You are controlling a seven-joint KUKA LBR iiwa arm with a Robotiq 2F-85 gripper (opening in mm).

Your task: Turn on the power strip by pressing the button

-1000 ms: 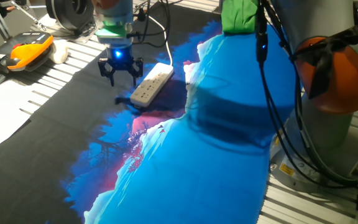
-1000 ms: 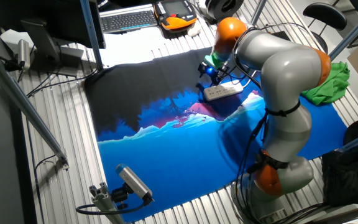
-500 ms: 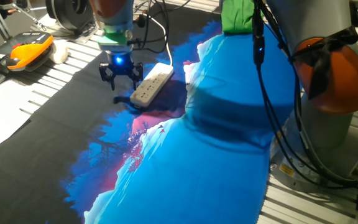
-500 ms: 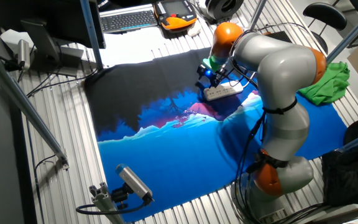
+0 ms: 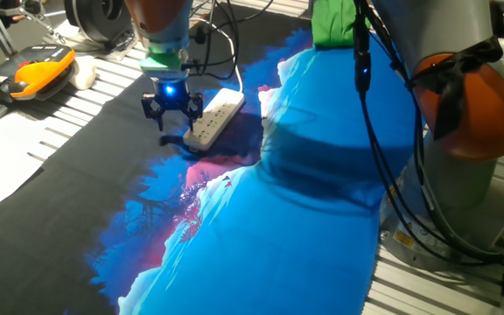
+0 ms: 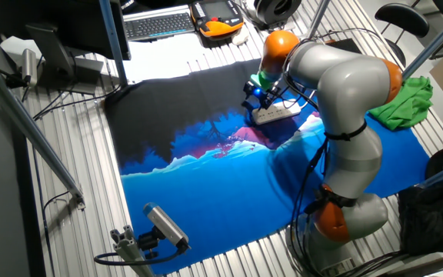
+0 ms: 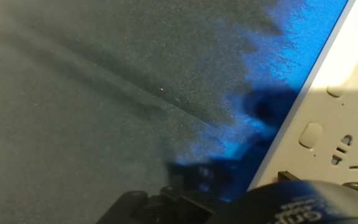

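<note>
Centrally, you see a blue-and-black cloth (image 5: 304, 192) spread over the table, the largest item. At 12 o'clock on it in one fixed view lies the power strip (image 5: 214, 120), flat, its white cable (image 5: 226, 39) leaving the far end. Your gripper (image 5: 171, 121) hangs just beside the strip's 9 o'clock edge, blue lamp lit. Its fingers (image 5: 158, 110) stand apart and hold nothing. Smallest, the hand view shows a rounded button (image 7: 311, 134) on the strip at 3 o'clock.
</note>
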